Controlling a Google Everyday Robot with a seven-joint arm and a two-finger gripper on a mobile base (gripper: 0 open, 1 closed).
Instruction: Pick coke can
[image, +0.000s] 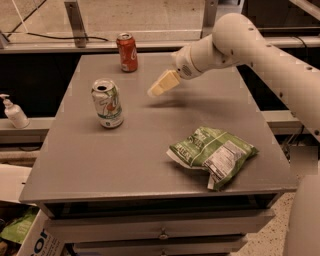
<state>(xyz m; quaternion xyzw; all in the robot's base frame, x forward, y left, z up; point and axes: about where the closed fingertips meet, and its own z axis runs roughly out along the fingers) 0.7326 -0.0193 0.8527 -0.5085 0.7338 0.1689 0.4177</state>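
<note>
The coke can (127, 52), red with white script and a silver top, stands upright at the far left of the grey table (150, 150). My gripper (161, 84) hangs above the table's middle back, to the right of the coke can and nearer to me, its cream fingers pointing down-left. It holds nothing that I can see. The white arm reaches in from the upper right.
A white-and-green can (107, 103) stands upright on the left of the table, in front of the coke can. A green chip bag (212, 153) lies at the front right. A soap bottle (14, 113) stands on a ledge to the left. A metal rail runs behind the table.
</note>
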